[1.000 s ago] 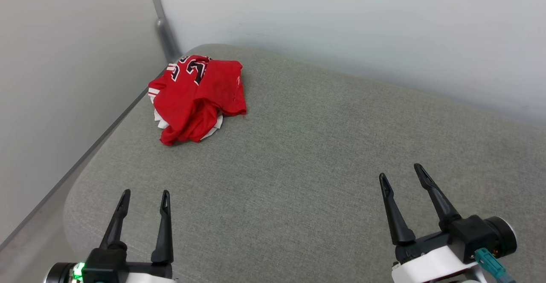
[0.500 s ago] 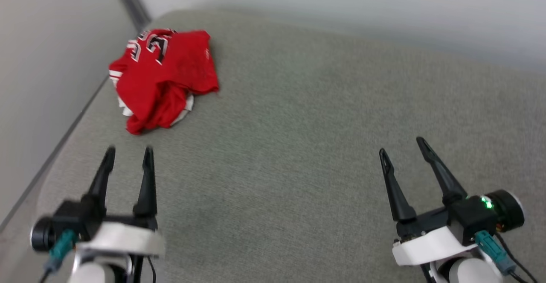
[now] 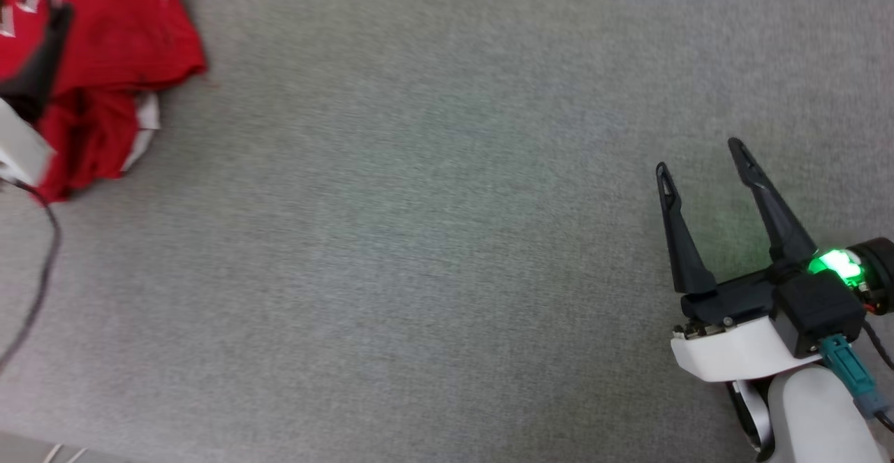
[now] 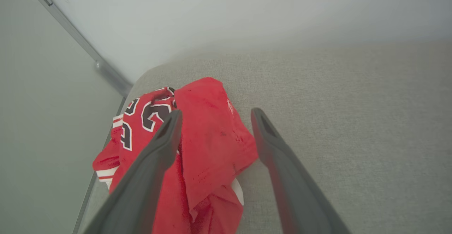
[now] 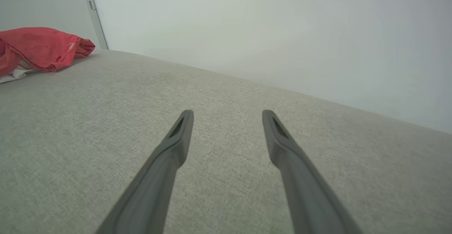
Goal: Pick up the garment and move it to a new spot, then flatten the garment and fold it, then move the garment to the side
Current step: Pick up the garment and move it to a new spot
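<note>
Expect soft, light handling from the garment (image 4: 212,135): thin red knit, limp, sure to sag and drape once lifted, not fragile, unlikely to slip from dark fingers (image 4: 155,156). Sits heaped in a loose mound near the far left corner of the cushion (image 3: 433,253), close by the wall (image 5: 247,22) and the grey metal strip (image 4: 106,73). Folded over itself, with black white-edged numerals on its left side in the left wrist view, striped trim at the left edge and a bit of white peeking from beneath. Probably best taken at a raised fold on top of the mound, perhaps the smooth red flap at the middle. Pinch a thick ridge rather than a flat layer. Lower layers hidden, so no telling sleeve from hem.

Left gripper (image 4: 215,111) wide open, holding nothing, poised over the heap with the red flap between its two fingers in its own view; contact with cloth impossible to tell. Right gripper (image 3: 698,154) likewise spread wide and empty, above bare cushion, well apart from the garment.

Cushion in grey-green woven fabric, matte, finely ribbed, rounded at the corner; likely to drag a little on cloth pulled across it. Wall plain, pale, smooth. Green light (image 3: 834,264) glowing at the right wrist.
</note>
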Motion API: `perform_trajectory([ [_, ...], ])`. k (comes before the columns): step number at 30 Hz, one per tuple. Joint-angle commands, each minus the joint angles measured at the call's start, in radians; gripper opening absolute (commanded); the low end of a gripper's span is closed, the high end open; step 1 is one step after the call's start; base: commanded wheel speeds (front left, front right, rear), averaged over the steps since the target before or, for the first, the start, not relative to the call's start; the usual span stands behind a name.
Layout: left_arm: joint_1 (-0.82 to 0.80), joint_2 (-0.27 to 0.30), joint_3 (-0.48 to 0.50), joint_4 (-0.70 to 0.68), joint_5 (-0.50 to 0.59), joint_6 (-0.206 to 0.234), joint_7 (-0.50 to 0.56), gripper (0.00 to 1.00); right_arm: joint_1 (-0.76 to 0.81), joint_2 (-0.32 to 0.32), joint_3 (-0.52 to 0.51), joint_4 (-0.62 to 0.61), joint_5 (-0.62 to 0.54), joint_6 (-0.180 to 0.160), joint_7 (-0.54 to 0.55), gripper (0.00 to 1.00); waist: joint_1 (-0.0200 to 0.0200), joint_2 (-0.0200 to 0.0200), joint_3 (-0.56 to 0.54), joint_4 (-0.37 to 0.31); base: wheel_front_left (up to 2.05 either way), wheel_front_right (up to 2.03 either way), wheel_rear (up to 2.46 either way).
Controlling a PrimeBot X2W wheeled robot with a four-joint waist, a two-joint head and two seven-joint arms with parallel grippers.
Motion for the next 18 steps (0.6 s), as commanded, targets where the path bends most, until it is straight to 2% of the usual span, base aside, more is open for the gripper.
perform_trajectory([
  [1, -0.046, 0.032, -0.021, 0.019, -0.046, 0.0, 0.064, 1.0, -0.018, -0.004, -0.004, -0.01, -0.011, 0.0, -0.002, 1.0, -0.0002, 0.0, 0.08, -0.062, 0.0, 0.0, 0.0],
  [4, -0.121, 0.075, -0.028, 0.09, -0.182, 0.0, 0.23, 1.0, -0.026, -0.002, -0.005, -0.018, -0.011, 0.0, -0.002, 1.0, -0.0002, 0.0, 0.119, -0.084, 0.0, 0.0, 0.0],
  [5, -0.201, 0.125, -0.026, 0.156, -0.308, 0.0, 0.427, 1.0, -0.034, 0.004, 0.002, -0.025, -0.013, 0.0, -0.002, 1.0, -0.0002, 0.0, 0.163, -0.116, 0.0, 0.0, 0.0],
  [6, -0.221, 0.142, -0.042, 0.175, -0.316, 0.0, 0.479, 1.0, -0.037, 0.008, -0.001, -0.024, -0.01, 0.0, -0.001, 1.0, -0.0002, 0.0, 0.184, -0.131, 0.0, 0.0, 0.0],
  [11, -0.255, 0.155, -0.053, 0.208, -0.345, 0.0, 0.549, 1.0, -0.037, 0.012, -0.003, -0.014, -0.002, -0.001, 0.002, 1.0, -0.0002, 0.0, 0.216, -0.153, 0.0, 0.0, 0.0],
  [12, -0.259, 0.161, -0.06, 0.22, -0.342, 0.0, 0.564, 0.93, -0.039, 0.014, -0.003, -0.012, 0.005, -0.001, 0.003, 1.0, -0.0002, 0.0, 0.223, -0.157, 0.0, 0.0, 0.0],
  [14, -0.263, 0.165, -0.08, 0.231, -0.336, 0.0, 0.59, 0.56, -0.043, 0.016, 0.001, -0.01, 0.01, -0.001, 0.005, 1.0, -0.0002, 0.0, 0.232, -0.165, 0.0, 0.0, 0.0],
  [15, -0.266, 0.162, -0.083, 0.243, -0.337, 0.0, 0.595, 0.49, -0.045, 0.017, 0.003, -0.009, 0.01, -0.001, 0.005, 1.0, -0.0002, 0.0, 0.235, -0.167, 0.0, 0.0, 0.0],
  [16, -0.267, 0.156, -0.085, 0.257, -0.343, 0.0, 0.601, 0.46, -0.046, 0.017, 0.004, -0.009, 0.011, -0.001, 0.005, 1.0, -0.0002, 0.0, 0.237, -0.17, 0.0, 0.0, 0.0],
  [17, -0.264, 0.148, -0.091, 0.268, -0.35, 0.0, 0.612, 0.3, -0.046, 0.018, 0.005, -0.008, 0.013, -0.001, 0.005, 1.0, -0.0002, 0.0, 0.238, -0.172, 0.0, 0.0, 0.0],
  [18, -0.257, 0.143, -0.101, 0.275, -0.355, 0.0, 0.624, 0.0, -0.046, 0.018, 0.006, -0.007, 0.014, -0.001, 0.005, 1.0, -0.0002, 0.0, 0.238, -0.173, 0.0, 0.0, 0.0],
])
